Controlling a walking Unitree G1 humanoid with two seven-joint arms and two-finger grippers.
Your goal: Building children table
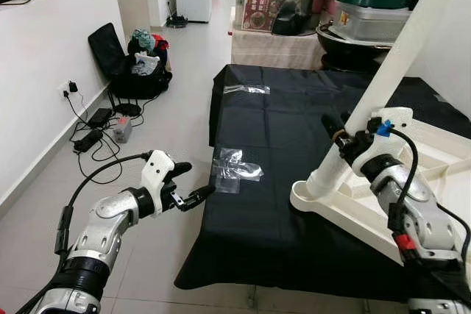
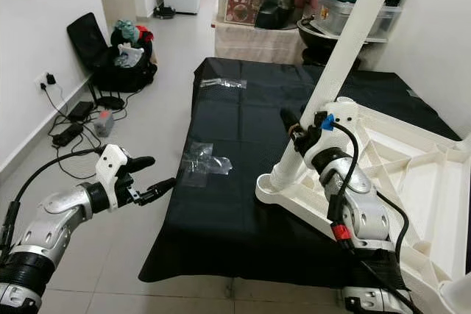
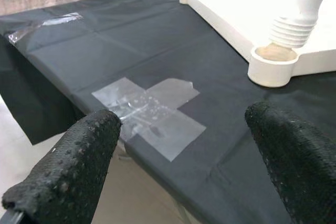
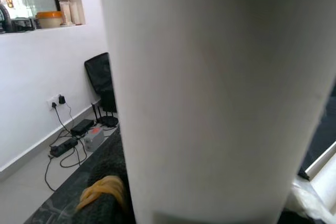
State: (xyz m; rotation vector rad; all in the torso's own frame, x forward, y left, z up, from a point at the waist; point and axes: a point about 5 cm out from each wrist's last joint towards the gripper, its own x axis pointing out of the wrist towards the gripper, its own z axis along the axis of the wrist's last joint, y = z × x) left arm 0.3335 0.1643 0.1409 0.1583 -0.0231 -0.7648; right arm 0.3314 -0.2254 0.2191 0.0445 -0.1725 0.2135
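A white plastic table top (image 1: 441,174) lies upside down on a black cloth (image 1: 280,123) spread over a table. One long white table leg (image 1: 401,49) slants up from the round corner socket (image 1: 313,195), and its threaded end (image 3: 291,30) sits in that socket (image 3: 273,69). My right gripper (image 1: 340,129) is shut on the leg just above the socket; in the right wrist view the leg (image 4: 220,93) is pressed close. My left gripper (image 1: 196,180) hovers open at the cloth's left edge, its fingers (image 3: 68,166) wide apart and holding nothing.
Strips of clear tape (image 1: 237,167) lie flat on the cloth near my left gripper, and another strip (image 1: 246,89) lies farther back. A black bag of clothes (image 1: 140,64) and a power strip with cables (image 1: 92,137) line the left wall. Boxes and pots (image 1: 353,12) stand behind the cloth.
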